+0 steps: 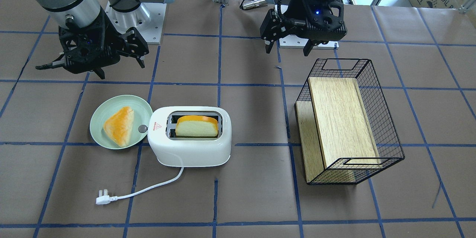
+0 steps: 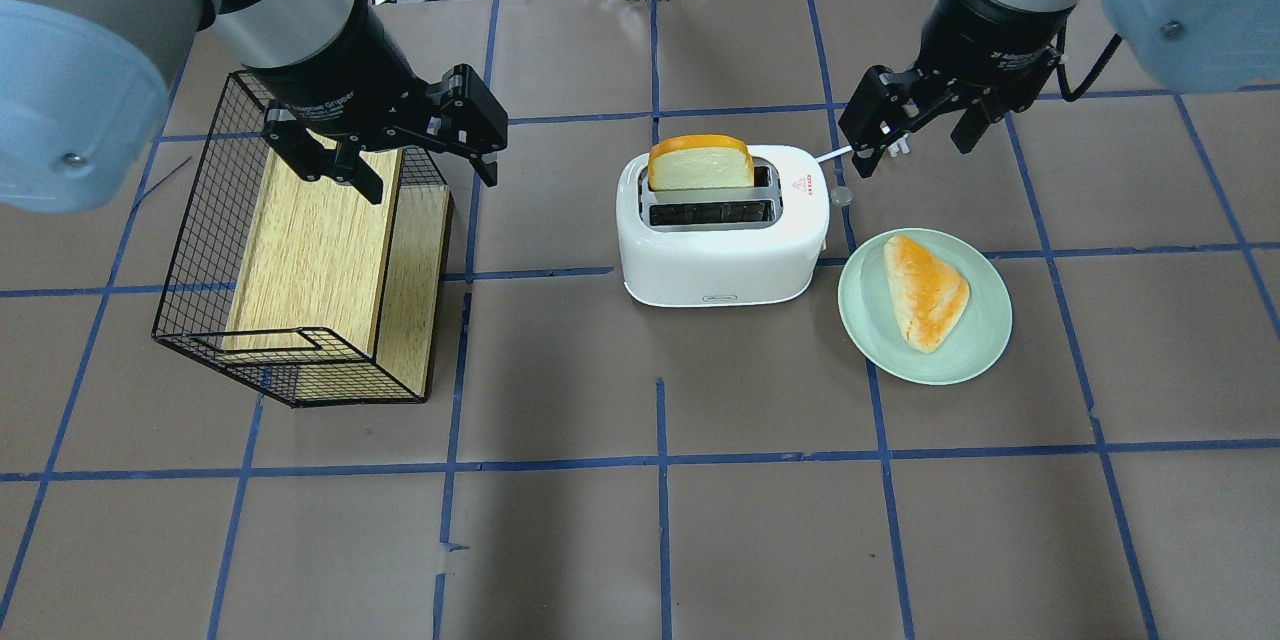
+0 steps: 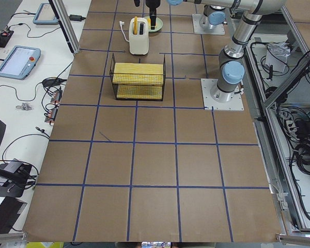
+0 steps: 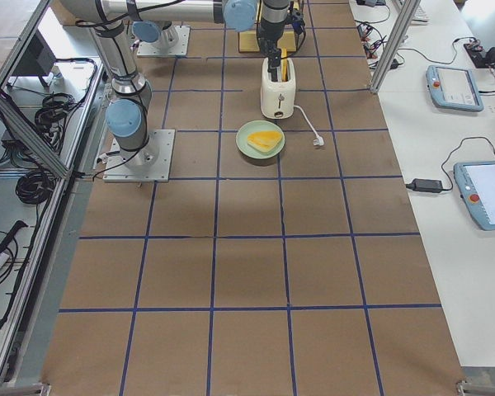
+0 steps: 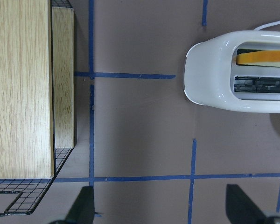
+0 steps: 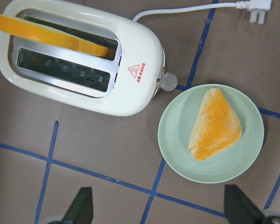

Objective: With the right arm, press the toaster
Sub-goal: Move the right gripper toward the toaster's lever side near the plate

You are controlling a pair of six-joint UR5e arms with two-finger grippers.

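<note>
The white toaster [image 1: 189, 152] stands mid-table with a bread slice [image 1: 196, 128] upright in one slot. Its silver knob [image 1: 142, 128] is at the end next to the plate. It also shows in the overhead view [image 2: 720, 255] and the right wrist view [image 6: 130, 93]. My right gripper [image 2: 915, 135] is open and empty. It hangs above the table just beyond the toaster's knob end [image 2: 842, 194], apart from it. My left gripper [image 2: 430, 175] is open and empty above the wire basket's edge.
A green plate [image 2: 985, 340] with a triangular bread piece [image 2: 925, 290] sits right beside the knob end. The toaster's cord and plug [image 1: 103, 198] lie on the table. A black wire basket [image 2: 200, 250] with wooden boards lies on my left side.
</note>
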